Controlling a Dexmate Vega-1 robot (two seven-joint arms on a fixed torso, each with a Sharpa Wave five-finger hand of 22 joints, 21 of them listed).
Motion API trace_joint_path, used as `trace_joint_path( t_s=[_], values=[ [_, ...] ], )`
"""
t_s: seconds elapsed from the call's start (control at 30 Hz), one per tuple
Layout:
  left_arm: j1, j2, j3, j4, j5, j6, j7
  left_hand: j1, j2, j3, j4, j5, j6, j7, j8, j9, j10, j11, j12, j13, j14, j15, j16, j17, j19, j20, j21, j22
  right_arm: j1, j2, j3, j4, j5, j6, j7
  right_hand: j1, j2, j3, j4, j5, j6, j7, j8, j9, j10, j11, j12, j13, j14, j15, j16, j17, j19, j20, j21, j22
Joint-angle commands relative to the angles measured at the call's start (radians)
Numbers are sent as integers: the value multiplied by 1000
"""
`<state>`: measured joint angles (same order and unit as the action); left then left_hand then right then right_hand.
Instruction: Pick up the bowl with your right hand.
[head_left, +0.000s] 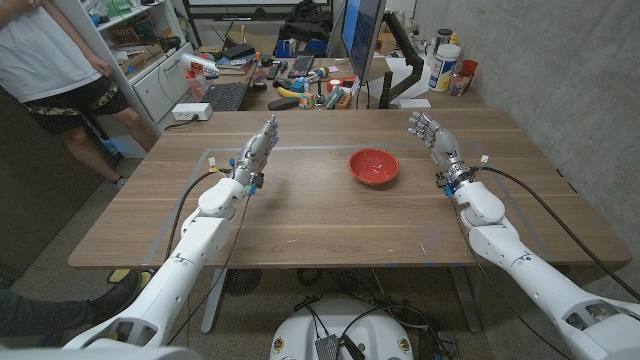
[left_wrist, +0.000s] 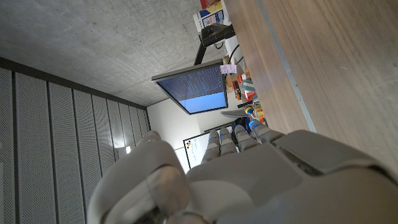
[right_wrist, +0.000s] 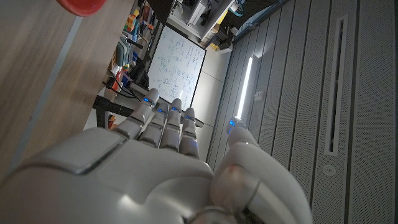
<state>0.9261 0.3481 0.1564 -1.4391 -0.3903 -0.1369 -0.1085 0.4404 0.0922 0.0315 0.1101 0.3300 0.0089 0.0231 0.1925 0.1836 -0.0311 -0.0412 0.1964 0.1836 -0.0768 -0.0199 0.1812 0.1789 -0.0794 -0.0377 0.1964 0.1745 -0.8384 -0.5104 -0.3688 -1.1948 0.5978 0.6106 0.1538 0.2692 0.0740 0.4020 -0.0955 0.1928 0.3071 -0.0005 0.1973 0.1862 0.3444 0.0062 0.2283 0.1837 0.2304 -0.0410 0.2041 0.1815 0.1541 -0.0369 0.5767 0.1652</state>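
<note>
On wooden table (head_left: 330, 225), round red bowl (head_left: 373, 166)

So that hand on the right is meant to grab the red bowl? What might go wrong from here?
The red bowl looks shallow with a sloping rim, so the fingers may slip off it or push it along the smooth table instead of gripping. The right hand stands apart from the bowl and holds nothing, so it must cross over and could knock the bowl sideways on arrival. The left hand is well clear, so a clash seems unlikely.
</note>
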Motion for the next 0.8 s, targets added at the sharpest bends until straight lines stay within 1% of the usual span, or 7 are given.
trace_joint_path(
  t_s=[0.03,0.1,0.2,0.43,0.53,0.57,0.8],
  values=[
    [10,10,11,-24,4,12,4,9,0,1,-5,9,-2,2,4,2,-2,-7,4,5,-8,-1,4,3,-11,-57,-1,3,5,-19,-5,-3,-45,63,17,0,-10,4,-7,11,11,-17,8,2,12,-21,6,1,16,-27,7,2,16,-46,-5,6],
    [13,9,11,-27,5,10,8,9,1,1,-6,9,-2,2,4,2,-3,-6,4,5,-7,-2,4,3,-12,-57,-1,3,3,-24,-5,-8,-52,66,13,0,-9,4,-8,11,13,-17,9,2,16,-23,6,1,20,-28,7,2,20,-47,-6,6],
    [17,10,11,-33,6,8,11,10,1,0,-6,9,-1,1,4,2,-3,-9,4,5,-8,-1,4,3,-13,-56,-1,3,0,-34,-6,-14,-64,73,10,1,-9,5,-10,12,24,-18,11,3,27,-17,9,1,28,-29,8,2,24,-47,-10,6],
    [26,16,12,-51,7,18,18,11,2,0,-7,9,0,1,5,2,-2,-11,4,5,-7,-2,5,3,-13,-57,-1,3,-5,-49,-9,-18,-85,88,7,2,-9,6,-11,14,32,-20,12,3,32,-23,9,1,34,-30,7,1,31,-47,-13,6],
    [29,18,13,-56,9,19,20,12,2,-1,-7,9,2,1,5,2,-2,-8,4,5,-7,-2,5,3,-13,-56,-1,3,-6,-53,-11,-18,-88,90,7,2,-9,6,-12,14,32,-20,11,3,32,-17,9,1,37,-30,7,1,33,-49,-14,6],
    [31,16,14,-56,11,15,25,12,2,-1,-7,9,2,1,5,2,-1,-6,5,5,-7,-2,5,3,-13,-56,-1,3,-5,-53,-12,-16,-91,94,7,3,-9,7,-13,14,32,-20,11,3,32,-22,8,1,40,-33,8,1,34,-48,-15,6],
    [38,15,17,-66,14,15,39,13,2,-1,-8,9,4,1,6,2,-1,-11,5,5,-6,-4,5,3,-14,-55,-1,3,5,-50,-20,13,-114,128,12,12,-8,12,-20,17,37,-20,11,3,28,-23,5,1,48,-32,6,0,38,-48,-21,6]
  ],
)
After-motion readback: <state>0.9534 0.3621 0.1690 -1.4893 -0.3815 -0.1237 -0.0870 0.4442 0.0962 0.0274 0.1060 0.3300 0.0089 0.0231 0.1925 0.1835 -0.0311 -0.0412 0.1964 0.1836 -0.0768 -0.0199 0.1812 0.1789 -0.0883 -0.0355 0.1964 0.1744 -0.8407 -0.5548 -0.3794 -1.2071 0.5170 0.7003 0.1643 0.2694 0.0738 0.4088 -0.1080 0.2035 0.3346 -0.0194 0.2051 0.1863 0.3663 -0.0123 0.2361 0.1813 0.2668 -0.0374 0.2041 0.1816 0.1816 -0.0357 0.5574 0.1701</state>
